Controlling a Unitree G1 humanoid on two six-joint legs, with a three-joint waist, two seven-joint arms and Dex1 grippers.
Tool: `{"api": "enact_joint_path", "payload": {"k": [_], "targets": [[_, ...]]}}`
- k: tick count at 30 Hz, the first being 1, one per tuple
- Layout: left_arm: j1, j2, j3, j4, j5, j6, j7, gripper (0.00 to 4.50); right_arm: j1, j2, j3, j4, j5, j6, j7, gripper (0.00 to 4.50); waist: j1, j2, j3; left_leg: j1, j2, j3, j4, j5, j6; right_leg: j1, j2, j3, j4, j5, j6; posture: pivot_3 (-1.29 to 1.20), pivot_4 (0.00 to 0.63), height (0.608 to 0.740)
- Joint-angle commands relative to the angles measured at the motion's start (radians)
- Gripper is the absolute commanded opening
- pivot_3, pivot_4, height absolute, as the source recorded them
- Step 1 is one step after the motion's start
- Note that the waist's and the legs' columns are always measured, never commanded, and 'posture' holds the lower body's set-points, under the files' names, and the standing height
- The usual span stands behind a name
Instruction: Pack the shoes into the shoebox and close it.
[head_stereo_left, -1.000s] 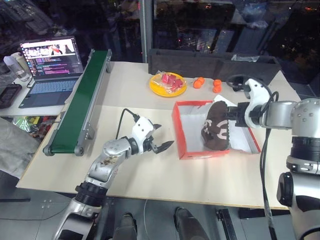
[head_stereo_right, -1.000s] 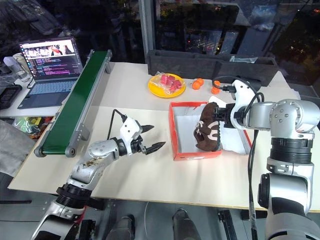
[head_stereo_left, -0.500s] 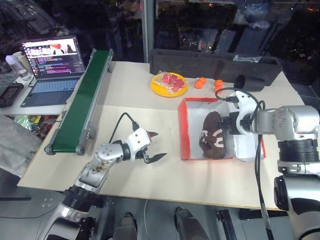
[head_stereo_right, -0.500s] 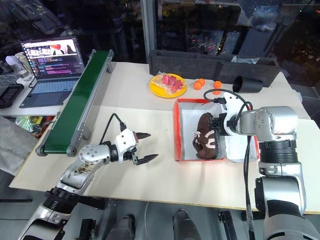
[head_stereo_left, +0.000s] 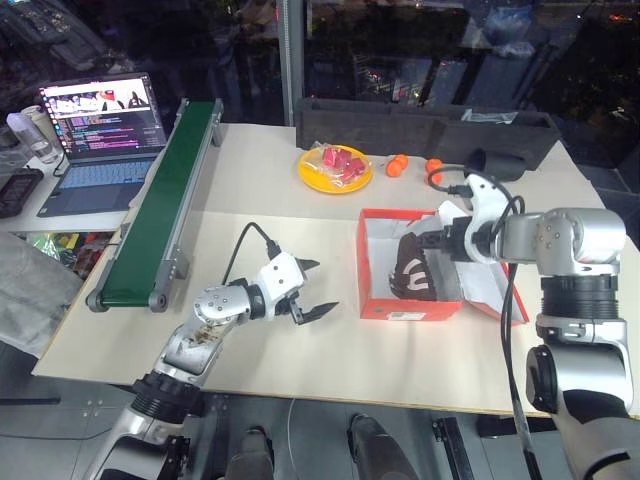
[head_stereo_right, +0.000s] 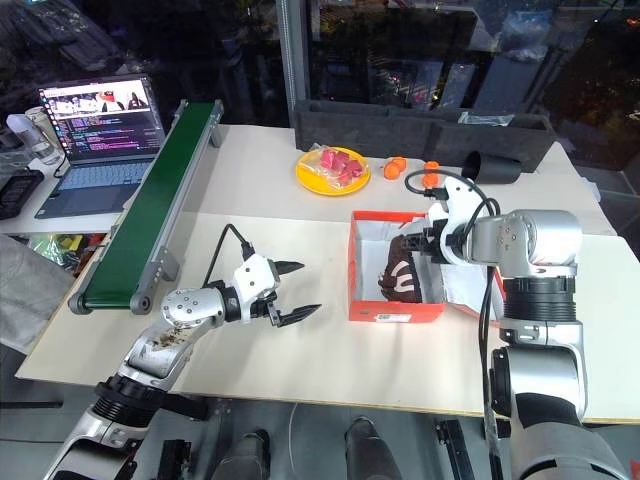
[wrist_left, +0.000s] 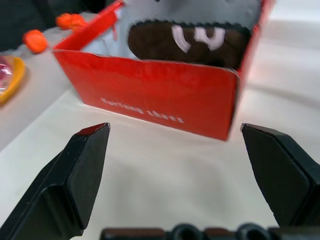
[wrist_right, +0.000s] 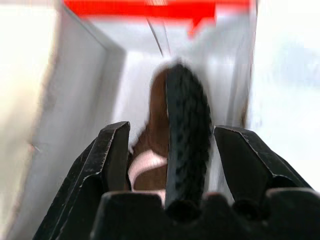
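One boot already inside open shoebox, lying on side. Right gripper over shoebox, jaws parted either side of sole, not pinching. Left gripper beside shoebox, jaws wide, empty. Left: second boot, lid closing.

Since the earlier frames the right gripper has spread its fingers and let go of the dark brown shoe, which was held in the shoebox and now lies down inside it between the white walls.
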Motion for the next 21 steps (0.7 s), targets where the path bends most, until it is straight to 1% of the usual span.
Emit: {"api": "enact_joint_path", "payload": {"k": [1,3,5,7,9,11,14,15,16,21], "targets": [[-0.042,-0.032,0.12,0.053,-0.014,0.017,0.134,4.5,-0.049,0.031,-0.044,-0.161,0.027,-0.091,0.035,3.23,0.0,0.0,0.0,0.0,0.0,0.0,0.0,0.0,0.0,0.0,0.0,0.0,0.0,0.0,0.0,0.0,0.15,0.74],[-0.085,-0.052,0.204,0.114,0.0,0.041,0.263,4.5,-0.036,0.054,-0.046,-0.283,0.067,-0.157,0.088,3.23,0.0,0.0,0.0,0.0,0.0,0.0,0.0,0.0,0.0,0.0,0.0,0.0,0.0,0.0,0.0,0.0,0.15,0.74],[-0.129,-0.069,0.297,0.162,-0.001,0.071,0.398,4.5,0.019,0.073,-0.045,-0.428,0.116,-0.218,0.155,3.23,0.001,0.0,0.0,0.0,0.0,0.0,0.0,0.0,0.0,0.0,0.0,0.0,0.001,0.0,0.0,0.0,0.15,0.74],[-0.164,-0.081,0.394,0.198,-0.019,0.109,0.52,4.5,0.115,0.08,-0.011,-0.561,0.145,-0.279,0.219,3.23,0.003,-0.001,-0.001,0.0,0.0,-0.001,0.0,0.0,0.0,0.0,0.0,-0.001,0.0,0.0,0.001,0.0,0.15,0.74],[-0.181,-0.083,0.46,0.21,-0.042,0.151,0.582,4.5,0.219,0.069,0.06,-0.648,0.121,-0.351,0.26,3.23,0.004,-0.002,-0.001,0.0,0.0,-0.002,-0.001,0.0,0.0,0.002,0.0,-0.002,0.0,-0.001,0.002,0.0,0.15,0.74],[-0.191,-0.065,0.501,0.236,-0.051,0.175,0.606,4.5,0.314,0.051,0.168,-0.666,0.035,-0.466,0.289,3.23,0.006,-0.002,-0.002,0.0,0.0,-0.002,-0.001,0.0,0.0,0.002,0.0,-0.003,-0.001,-0.001,0.002,0.0,0.15,0.74],[-0.2,-0.015,0.504,0.311,-0.038,0.169,0.572,4.5,0.396,0.034,0.297,-0.633,-0.093,-0.641,0.332,3.94,0.006,-0.003,-0.001,0.0,0.0,-0.002,0.0,0.001,-0.002,0.001,0.0,-0.003,0.0,-0.001,0.001,0.0,0.15,0.74],[-0.203,-0.001,0.508,0.332,-0.036,0.156,0.566,4.5,0.414,0.036,0.326,-0.623,-0.119,-0.686,0.345,4.29,0.006,-0.003,-0.001,0.0,0.0,-0.002,0.0,0.003,-0.005,0.001,0.0,-0.003,0.001,0.0,0.001,0.0,0.15,0.74],[-0.21,0.013,0.519,0.356,-0.043,0.152,0.561,4.5,0.429,0.044,0.35,-0.616,-0.137,-0.723,0.359,4.4,0.006,-0.003,-0.001,0.0,0.0,-0.002,0.0,0.004,-0.006,0.001,0.0,-0.003,0.001,0.001,0.002,0.0,0.15,0.74],[-0.234,0.088,0.519,0.465,-0.036,0.126,0.517,4.5,0.45,0.111,0.4,-0.554,-0.201,-0.838,0.368,4.4,0.0,-0.004,-0.002,0.002,0.0,-0.002,-0.001,0.005,-0.008,0.001,0.0,-0.004,0.001,0.002,0.002,0.0,0.15,0.74]]}}
